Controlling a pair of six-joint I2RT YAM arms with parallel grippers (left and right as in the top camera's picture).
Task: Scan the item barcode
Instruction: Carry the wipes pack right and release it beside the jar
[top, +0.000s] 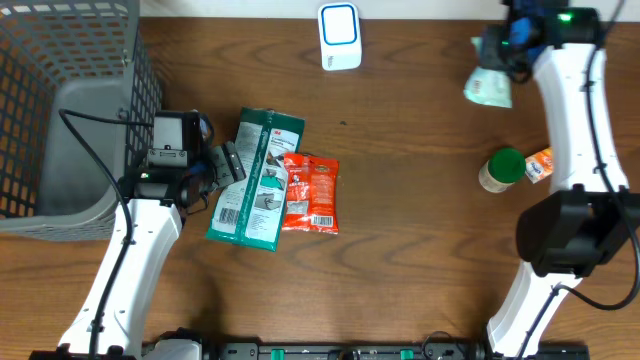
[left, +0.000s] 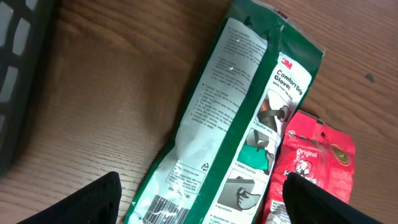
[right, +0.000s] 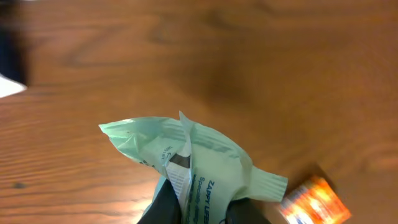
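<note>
The right gripper holds a pale green pouch well apart from the white scanner, and scanning seems already done; the left gripper hangs wide open.

Bare table is lying open between the red pouch and the green-lidded jar, up to the white scanner at the far edge. On the left, the grey basket is closing the side beside the arm, and the green glove pack, touching the red pouch, is lying under the spread left gripper. The jar and an orange packet are crowding the right arm.
</note>
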